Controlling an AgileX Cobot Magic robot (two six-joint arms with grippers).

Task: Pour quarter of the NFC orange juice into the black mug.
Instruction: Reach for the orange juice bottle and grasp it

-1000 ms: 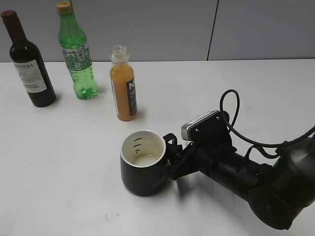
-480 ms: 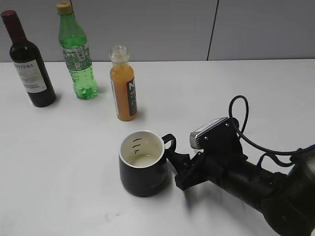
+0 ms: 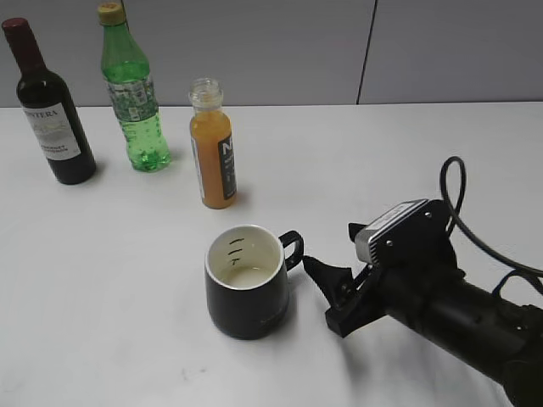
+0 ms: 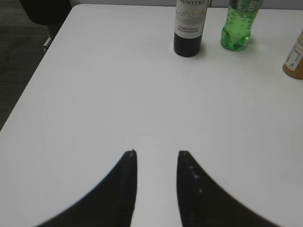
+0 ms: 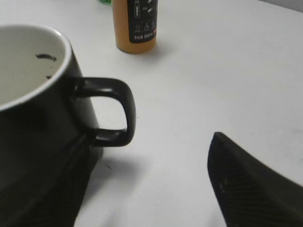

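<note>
On the white table [image 3: 127, 280], my right gripper [image 3: 327, 288] lay low beside the black mug [image 3: 247, 281], its fingers spread wide and holding nothing, just clear of the handle that pointed toward it. The fingers' lower parts were cut off in my right wrist view. My left gripper [image 4: 156, 158] hovered open over bare tabletop, well apart. The NFC orange juice [image 3: 212, 145] stood upright and uncapped behind the mug, its label only partly readable. Whether the mug held liquid, I could not tell.
</note>
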